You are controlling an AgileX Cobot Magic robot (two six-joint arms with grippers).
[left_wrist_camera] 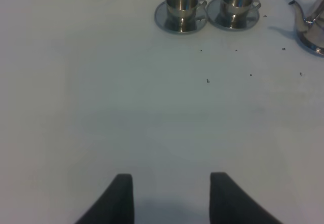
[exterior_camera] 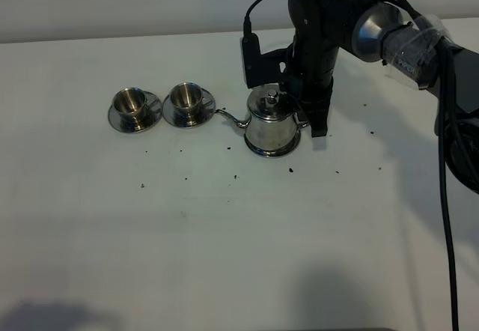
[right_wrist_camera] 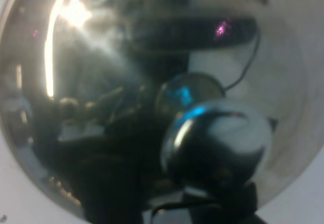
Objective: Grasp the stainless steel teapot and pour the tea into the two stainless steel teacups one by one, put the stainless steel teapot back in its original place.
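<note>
I see the shiny squat teapot, its thin spout toward the nearer teacup, with bare table in front. My right gripper is at its handle, grip unclear; my left gripper is partly open.

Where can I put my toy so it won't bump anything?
The near half of the white table, in front of the two small shiny steel cups on saucers and the shiny steel teapot, is bare but for crumbs. The patch left of the cups is free too. It's crowded along the cup-and-teapot row, where the right pincer hangs by the pot.
</note>
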